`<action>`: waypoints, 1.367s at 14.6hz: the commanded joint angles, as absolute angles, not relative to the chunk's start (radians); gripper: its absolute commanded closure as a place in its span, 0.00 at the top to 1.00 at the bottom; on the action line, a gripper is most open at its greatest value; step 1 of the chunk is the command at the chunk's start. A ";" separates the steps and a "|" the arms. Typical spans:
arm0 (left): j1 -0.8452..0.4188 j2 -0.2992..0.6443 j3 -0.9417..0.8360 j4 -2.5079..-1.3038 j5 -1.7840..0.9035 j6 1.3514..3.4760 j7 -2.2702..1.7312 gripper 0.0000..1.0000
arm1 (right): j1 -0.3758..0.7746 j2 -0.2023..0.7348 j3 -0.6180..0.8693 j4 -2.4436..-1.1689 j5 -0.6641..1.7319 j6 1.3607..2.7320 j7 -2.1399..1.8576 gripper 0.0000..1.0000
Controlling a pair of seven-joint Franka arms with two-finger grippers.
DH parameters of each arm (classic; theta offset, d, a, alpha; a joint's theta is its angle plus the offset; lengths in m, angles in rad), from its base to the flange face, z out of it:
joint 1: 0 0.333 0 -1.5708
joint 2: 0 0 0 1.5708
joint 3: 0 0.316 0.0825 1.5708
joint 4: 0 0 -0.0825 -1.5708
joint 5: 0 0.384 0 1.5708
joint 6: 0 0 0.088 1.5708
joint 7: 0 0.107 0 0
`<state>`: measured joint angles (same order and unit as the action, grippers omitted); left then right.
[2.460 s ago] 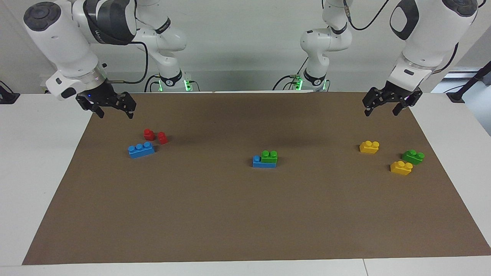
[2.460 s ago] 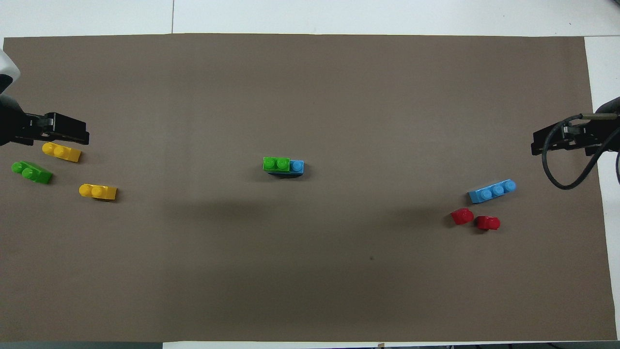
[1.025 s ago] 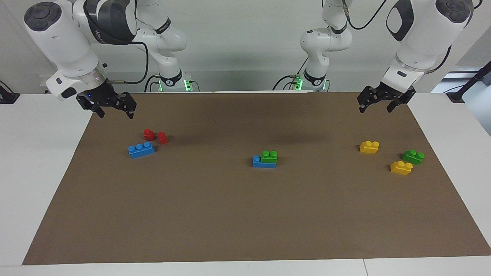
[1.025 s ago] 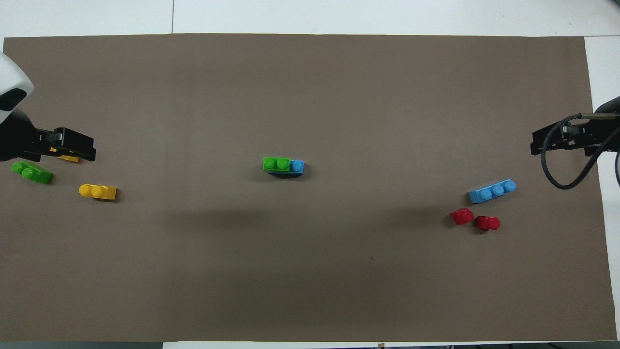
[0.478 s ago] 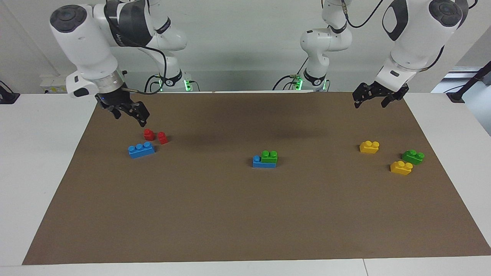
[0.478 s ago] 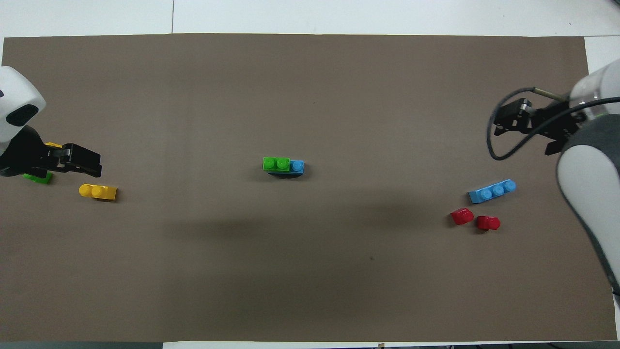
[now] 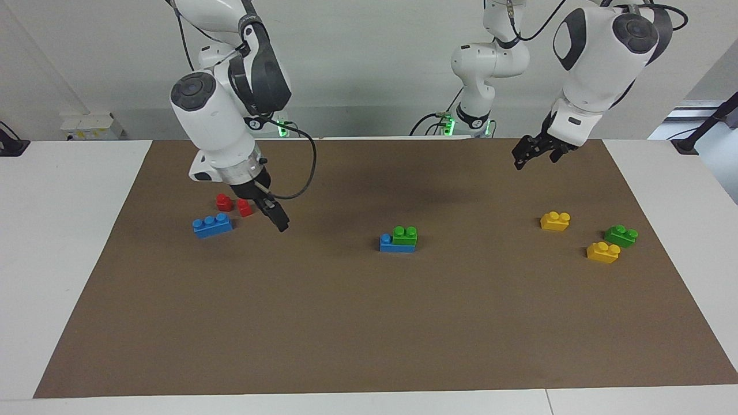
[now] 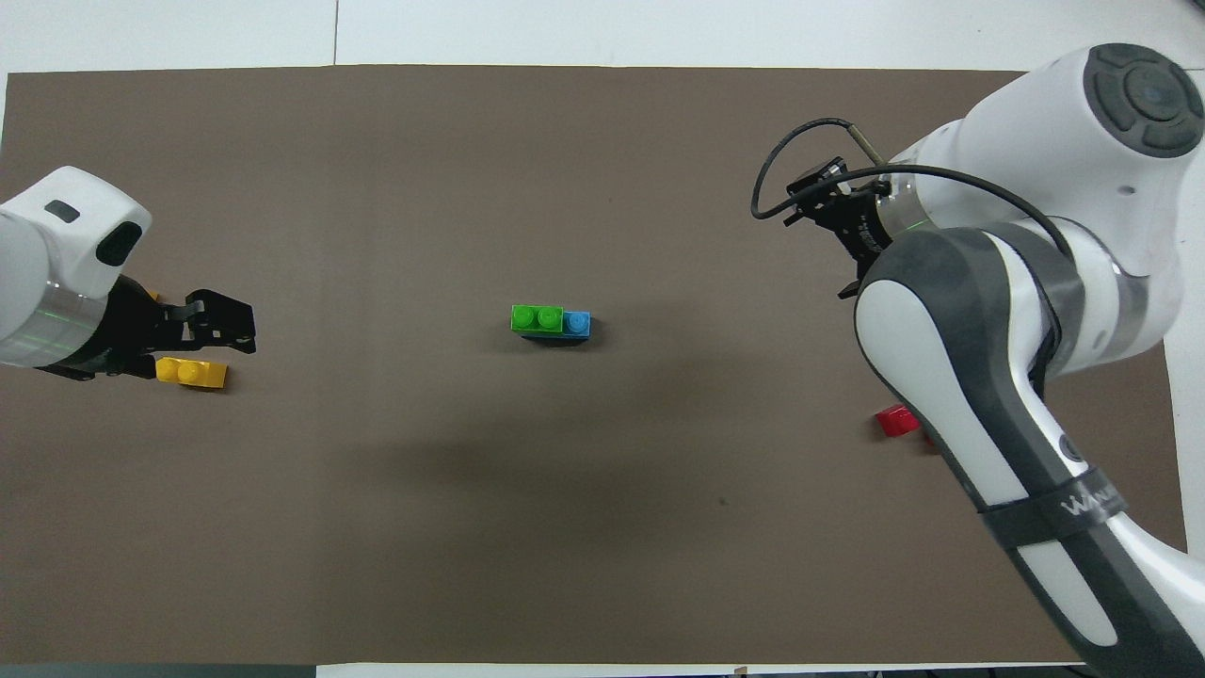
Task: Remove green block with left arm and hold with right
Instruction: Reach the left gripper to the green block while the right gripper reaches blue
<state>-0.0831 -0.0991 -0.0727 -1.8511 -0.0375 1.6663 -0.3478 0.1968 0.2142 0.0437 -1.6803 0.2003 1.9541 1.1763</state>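
A white worktop (image 7: 69, 242) carries a wide brown mat (image 7: 369, 323) under a plain pale wall, with both arm bases glowing green at the robots' edge. The green block (image 7: 405, 234) sits at the middle of the mat, pressed onto one end of a blue brick (image 7: 392, 244), whose single bare stud shows toward the right arm's end.

Taking that green block as the landmark: toward the right arm's end lie a loose blue brick (image 7: 212, 225) and two red pieces (image 7: 233, 204), the red ones nearer the robots. Toward the left arm's end lie two yellow bricks (image 7: 555, 221) and a second green brick (image 7: 621, 236).

Half a second ago the right claw (image 7: 275, 218) hung over the mat's edge beside the red pieces. It has now swung in over the bare mat between them and the green block, high, tilted, jaws apart and empty. The left claw (image 7: 533, 153) has drifted slightly toward the middle, high over the mat beside the yellow bricks, open and empty. None of the bricks has shifted.
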 commanded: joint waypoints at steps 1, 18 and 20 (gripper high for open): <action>-0.152 -0.172 -0.066 -1.959 -0.064 1.750 -0.506 1.00 | 0.202 0.242 0.040 -1.701 0.320 2.028 1.349 1.00; -0.492 -0.100 -0.064 -2.063 -0.115 2.189 -1.724 1.00 | 0.396 0.465 0.040 -1.674 0.532 2.252 1.532 0.99; -0.511 -0.060 -0.063 -2.056 -0.112 2.224 -1.791 1.00 | 0.414 0.486 0.040 -1.677 0.531 2.313 1.569 0.99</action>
<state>-0.4824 -0.0942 -0.0785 -2.0501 -0.1012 2.1760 -1.7292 0.3982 0.4522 0.0432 -1.6983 0.5102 2.2679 1.5343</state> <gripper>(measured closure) 0.000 0.000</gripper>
